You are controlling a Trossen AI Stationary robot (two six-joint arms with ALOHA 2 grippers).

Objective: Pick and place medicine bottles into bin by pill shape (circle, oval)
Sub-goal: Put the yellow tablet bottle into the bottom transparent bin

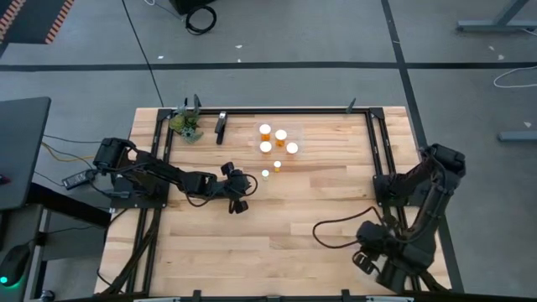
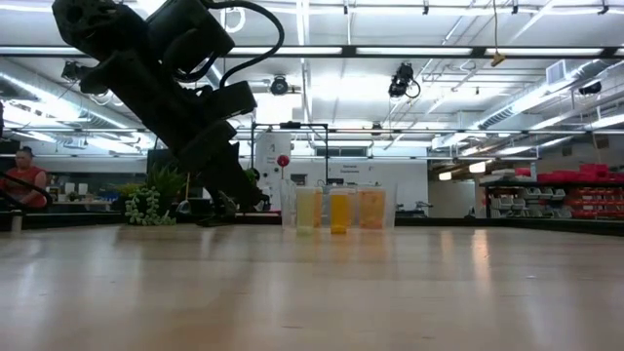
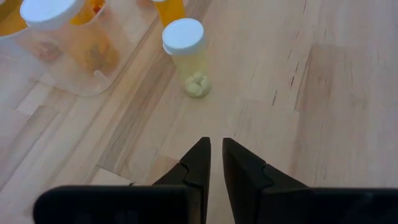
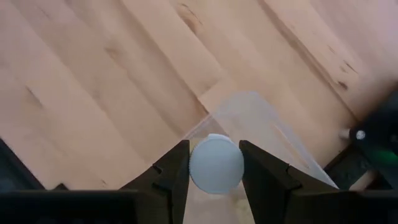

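Two dark arms work a pale wood bench (image 1: 277,226) w/ a black frame. Left pincer (image 1: 242,195), reaching toward the bench centre, hangs just above the surface w/ its fingers (image 3: 200,163) pressed nearly together, nothing between them; its wrist view looks down on a small pale bottle (image 3: 188,57) w/ a white cap, standing upright on the wood, whitish pills at its bottom, apart from the fingertips. Near that bottle sits a clear bin (image 3: 74,62) holding orange bottles, one white cap (image 3: 46,10) showing at the frame edge. Seen from overhead, a cluster of four white-capped orange bottles (image 1: 278,140) stands at the far centre of the bench, w/ two smaller bottles (image 1: 271,169) just in front of them, nearer the left pincer. From bench level, three orange-yellow bottles (image 2: 338,210) line up behind the left arm (image 2: 166,78). Right pincer (image 4: 215,165), at the near right corner of the bench, pinches a white-capped bottle (image 4: 216,164) between its two dark fingers, held above a second clear bin (image 4: 261,124) resting on the wood; whether the bottle touches that bin can't be told. A green leafy clump (image 1: 186,124) lies at the far left corner. Beyond the bench, a person in red (image 2: 21,178) sits at the room's edge.
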